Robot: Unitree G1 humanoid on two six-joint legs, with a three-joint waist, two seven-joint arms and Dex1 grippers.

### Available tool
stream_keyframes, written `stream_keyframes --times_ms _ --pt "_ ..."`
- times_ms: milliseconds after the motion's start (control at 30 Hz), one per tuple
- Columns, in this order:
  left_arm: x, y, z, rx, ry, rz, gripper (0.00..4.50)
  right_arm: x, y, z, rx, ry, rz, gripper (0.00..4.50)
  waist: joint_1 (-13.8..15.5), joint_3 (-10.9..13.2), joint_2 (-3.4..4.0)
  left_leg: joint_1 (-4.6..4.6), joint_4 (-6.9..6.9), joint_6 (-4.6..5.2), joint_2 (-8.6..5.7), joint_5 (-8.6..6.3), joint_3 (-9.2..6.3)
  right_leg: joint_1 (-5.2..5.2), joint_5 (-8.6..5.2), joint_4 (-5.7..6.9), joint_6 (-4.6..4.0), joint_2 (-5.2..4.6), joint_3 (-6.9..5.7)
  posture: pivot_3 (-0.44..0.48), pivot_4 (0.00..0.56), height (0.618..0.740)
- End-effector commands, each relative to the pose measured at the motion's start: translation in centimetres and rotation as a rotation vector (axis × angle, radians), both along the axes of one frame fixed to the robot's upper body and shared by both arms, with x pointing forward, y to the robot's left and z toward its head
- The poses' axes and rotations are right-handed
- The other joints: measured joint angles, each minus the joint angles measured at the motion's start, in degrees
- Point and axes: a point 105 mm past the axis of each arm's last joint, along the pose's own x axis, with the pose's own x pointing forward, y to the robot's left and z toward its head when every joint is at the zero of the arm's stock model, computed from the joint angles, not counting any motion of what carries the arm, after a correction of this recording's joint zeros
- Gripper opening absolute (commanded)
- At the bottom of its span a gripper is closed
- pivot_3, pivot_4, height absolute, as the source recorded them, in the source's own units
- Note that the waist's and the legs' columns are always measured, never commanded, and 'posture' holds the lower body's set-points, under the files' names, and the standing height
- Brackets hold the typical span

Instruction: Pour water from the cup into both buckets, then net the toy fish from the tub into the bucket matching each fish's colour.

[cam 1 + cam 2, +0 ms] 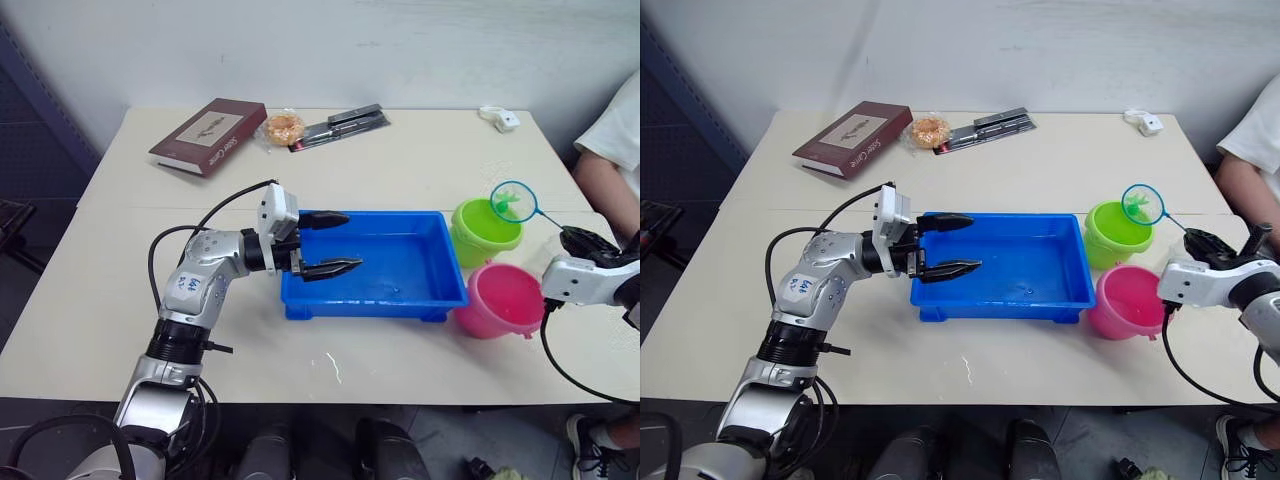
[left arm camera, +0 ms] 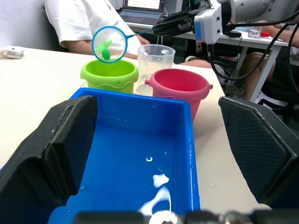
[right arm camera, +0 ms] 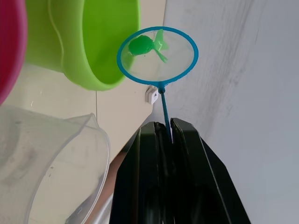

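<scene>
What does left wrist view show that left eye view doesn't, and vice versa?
Left wrist view: the clear cup standing behind the buckets, and a laptop on a desk beyond.
Left eye view: a book and a snack packet at the table's far edge.
Both: blue tub, green bucket, pink bucket, and the net holding a green fish.

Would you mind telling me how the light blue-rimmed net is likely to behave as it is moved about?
The small light blue-rimmed mesh net probably feels very light. Its thin stick, pinched between the right gripper's fingers, may flex or wobble. The green toy fish lies loose in the mesh, so tilting would likely tip it out.
</scene>
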Motion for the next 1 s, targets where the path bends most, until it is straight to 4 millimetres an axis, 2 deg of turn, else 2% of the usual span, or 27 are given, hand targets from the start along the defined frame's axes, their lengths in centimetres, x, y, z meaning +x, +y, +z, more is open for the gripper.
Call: stream_keyframes --times_ms 33,133,200,267,300,333,367,433,567,633,733,800,867,1000 --pt "-0.6 -0.1 1.2 -0.025 -0.045 -0.018 4.46 -0.2 0.5 0.2 -0.043 -0.011 0.041 0.0 0.0 0.0 0.0 0.0 0.0 0.0 0.0 0.0 0.0 0.0 0.0 0.0 0.0 0.0 0.0 0.0 0.15 0.74" --pt "-0.5 -0.2 1.2 -0.028 -0.05 -0.02 4.46 -0.1 -0.4 1.1 -0.058 -0.066 0.01 0.0 0.0 0.0 0.0 0.0 0.0 0.0 0.0 0.0 0.0 0.01 0.0 -0.01 0.0 0.0 0.0 0.0 0.15 0.74" --pt "-0.5 -0.3 1.2 -0.029 -0.051 -0.023 4.46 -0.1 -0.1 0.8 -0.047 -0.05 0.026 0.0 -0.1 0.0 0.0 0.01 0.0 0.0 0.0 0.0 0.01 0.01 0.0 0.0 0.0 0.0 0.0 0.0 0.15 0.74" --pt "-0.5 -0.5 1.2 -0.027 -0.053 -0.029 4.46 -0.1 -0.7 1.5 -0.035 -0.081 0.007 0.0 -0.1 0.0 0.0 0.01 -0.01 -0.01 0.01 0.01 0.0 0.01 0.0 0.0 0.0 0.02 0.0 0.0 0.15 0.74" --pt "-0.6 -0.5 1.1 -0.026 -0.054 -0.03 4.46 -0.1 -1.6 2.1 -0.02 -0.104 -0.035 0.0 -0.1 0.0 0.0 0.01 -0.01 -0.02 0.02 0.01 0.0 0.0 0.0 0.0 0.0 0.02 0.0 0.0 0.15 0.74" --pt "-0.5 -0.4 1.2 -0.03 -0.053 -0.028 4.46 -0.1 -1.8 2.0 -0.018 -0.095 -0.034 0.0 -0.1 0.0 0.0 0.01 -0.01 -0.02 0.02 0.01 0.0 0.01 0.0 -0.01 0.0 0.02 0.0 0.0 0.15 0.74" --pt "-0.5 -0.4 1.2 -0.033 -0.052 -0.026 4.46 -0.1 -1.7 1.8 -0.018 -0.084 -0.029 0.0 0.0 0.0 0.0 0.0 -0.01 -0.02 0.01 0.01 0.0 0.01 0.0 -0.01 0.0 0.01 0.0 0.0 0.15 0.74" --pt "-0.5 -0.4 1.0 -0.021 -0.055 -0.031 4.46 -0.3 0.3 0.1 -0.026 -0.01 0.06 0.0 0.0 0.0 0.0 0.0 -0.01 -0.02 0.01 0.01 -0.01 0.02 0.0 -0.02 0.0 0.01 -0.02 0.0 0.15 0.74" --pt "-0.3 -0.4 1.3 -0.03 -0.061 -0.025 4.46 -0.3 -1.7 1.9 0.007 -0.113 -0.043 0.0 -0.1 0.0 0.01 0.01 -0.01 -0.02 0.01 0.01 0.02 0.01 0.0 -0.01 0.0 0.02 0.0 0.0 0.15 0.74" --pt "-0.4 -0.4 1.3 -0.032 -0.06 -0.025 4.46 -0.3 -1.3 1.9 0.027 -0.117 -0.024 0.0 -0.1 0.0 0.01 0.01 -0.01 -0.02 0.02 0.01 0.01 0.01 0.0 -0.01 0.0 0.01 0.0 0.0 0.15 0.74" --pt "-0.4 0.2 1.3 -0.032 -0.069 -0.025 4.46 -0.7 0.9 2.9 0.207 -0.139 0.066 0.0 -0.1 0.0 0.01 0.0 -0.02 -0.02 0.04 0.01 -0.02 0.01 0.0 -0.03 0.0 0.04 -0.02 0.0 0.15 0.74" --pt "-0.5 0.9 1.9 -0.066 -0.082 -0.035 4.46 -1.0 1.1 3.5 0.344 -0.131 0.076 0.0 -0.1 0.0 0.01 0.01 -0.03 -0.03 0.04 0.02 -0.02 0.01 0.0 -0.03 0.0 0.05 -0.03 0.0 0.15 0.74" --pt "-0.8 1.5 2.9 -0.126 -0.087 -0.051 4.46 -1.2 1.5 3.5 0.487 -0.087 0.106 0.0 -0.1 0.0 0.02 0.01 -0.01 -0.03 0.03 0.02 -0.01 0.01 0.0 -0.01 0.01 0.04 -0.01 0.0 0.15 0.74" --pt "-1.9 3.2 4.3 -0.156 -0.103 -0.121 4.46 -2.2 4.0 3.7 0.776 0.1 0.26 0.0 0.0 0.0 0.02 0.01 0.01 -0.03 0.04 0.02 -0.07 0.05 0.01 -0.02 0.01 0.03 -0.06 0.0 0.15 0.74"
